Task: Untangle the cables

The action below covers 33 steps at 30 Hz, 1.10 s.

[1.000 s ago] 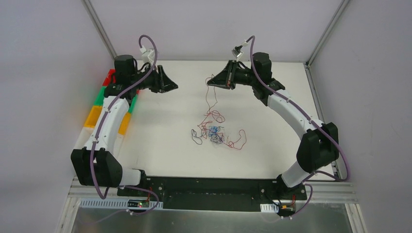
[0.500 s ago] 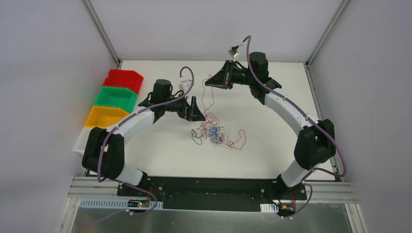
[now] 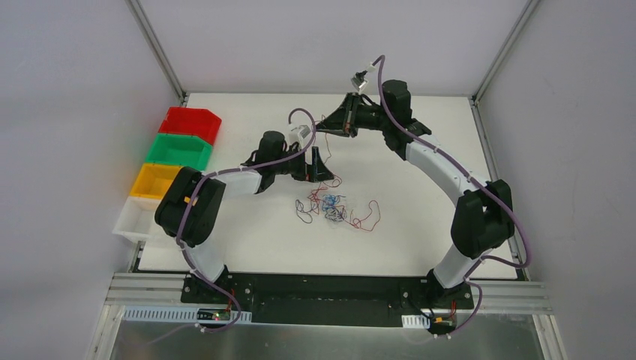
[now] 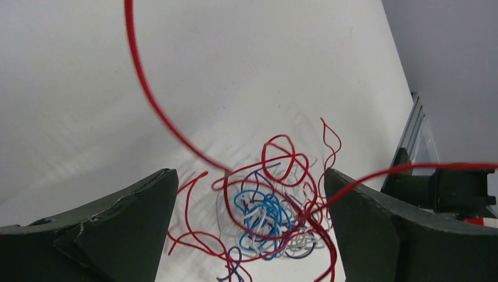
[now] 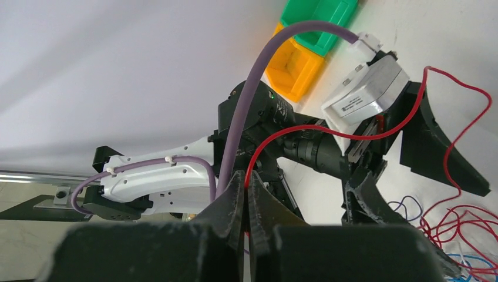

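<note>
Top: cables (image 3: 330, 207) heaped mid table (image 3: 420, 240); left gripper (image 3: 318, 166) nearer, heap just nearward of it
Left wrist: jaws spread wide, empty, knot dead ahead between them
Right wrist: right gripper (image 5: 246, 185) clamped, apparently pinching red strand (image 5: 276, 136), which trails down to the heap

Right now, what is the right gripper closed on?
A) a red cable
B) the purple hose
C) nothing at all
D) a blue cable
A: in the right wrist view the right gripper has its fingers pressed together on a red cable, which arcs away toward the tangle. The left gripper is open above that tangle and holds nothing.
</note>
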Motion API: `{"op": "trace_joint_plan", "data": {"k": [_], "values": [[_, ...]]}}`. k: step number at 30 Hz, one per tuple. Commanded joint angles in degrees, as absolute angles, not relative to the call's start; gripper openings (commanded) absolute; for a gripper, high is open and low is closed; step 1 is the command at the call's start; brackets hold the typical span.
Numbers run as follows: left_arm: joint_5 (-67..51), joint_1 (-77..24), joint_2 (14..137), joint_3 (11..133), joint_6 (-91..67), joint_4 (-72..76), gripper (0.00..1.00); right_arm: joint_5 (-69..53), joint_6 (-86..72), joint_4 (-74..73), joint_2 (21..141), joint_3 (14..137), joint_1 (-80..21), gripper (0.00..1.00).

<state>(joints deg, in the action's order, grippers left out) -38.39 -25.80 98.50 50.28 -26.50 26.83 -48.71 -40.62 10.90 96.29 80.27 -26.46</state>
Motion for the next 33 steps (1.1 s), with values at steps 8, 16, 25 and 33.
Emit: {"op": "trace_joint_plan", "data": {"k": [8, 16, 25, 33], "values": [[-45.5, -23.6, 99.1, 56.7, -37.7, 39.9, 0.11, -48.5, -41.7, 13.5, 96.3, 82.2, -21.7, 0.0], [-49.0, -13.4, 88.2, 64.7, -23.0, 10.5, 0.0, -43.5, -28.2, 1.5, 93.3, 77.1, -13.5, 0.0], [-45.7, -9.9, 86.0, 79.1, -17.7, -12.7, 0.0, -45.7, -15.8, -12.0, 96.7, 73.7, -21.9, 0.02], [-37.0, -9.8, 83.1, 88.1, -12.2, -26.2, 0.0, -40.1, -3.9, -18.1, 90.9, 74.4, -22.7, 0.59]]}}
